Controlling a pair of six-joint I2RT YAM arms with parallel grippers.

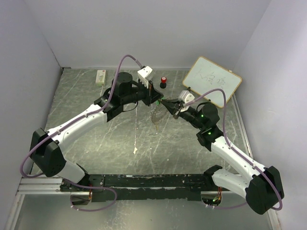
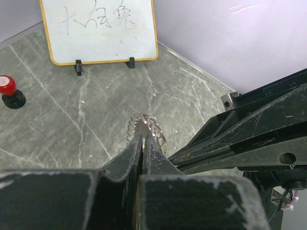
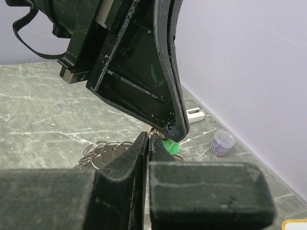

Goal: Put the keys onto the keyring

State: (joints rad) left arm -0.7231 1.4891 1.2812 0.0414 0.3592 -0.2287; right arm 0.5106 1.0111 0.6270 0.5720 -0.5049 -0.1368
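Note:
My left gripper (image 1: 154,98) is shut on the keyring (image 2: 144,123), a silver ring with a ridged rim and small rings, which hangs below the tips in the top view (image 1: 156,117). My right gripper (image 1: 165,102) meets it tip to tip. In the right wrist view its jaws (image 3: 147,139) are shut on a thin metal part of the green key (image 3: 169,145), whose green head shows just past the tips under the left finger (image 3: 144,72). The small rings (image 3: 103,151) hang to the left. A small yellowish thing (image 1: 135,150) hangs at the lower end of the keyring; I cannot tell whether it is the yellow key.
A whiteboard (image 1: 212,80) stands at the back right. A red-capped black knob (image 1: 163,82) stands behind the grippers. A white block (image 1: 100,77) lies at the back left. A small cup of paper clips (image 3: 222,143) sits near the wall.

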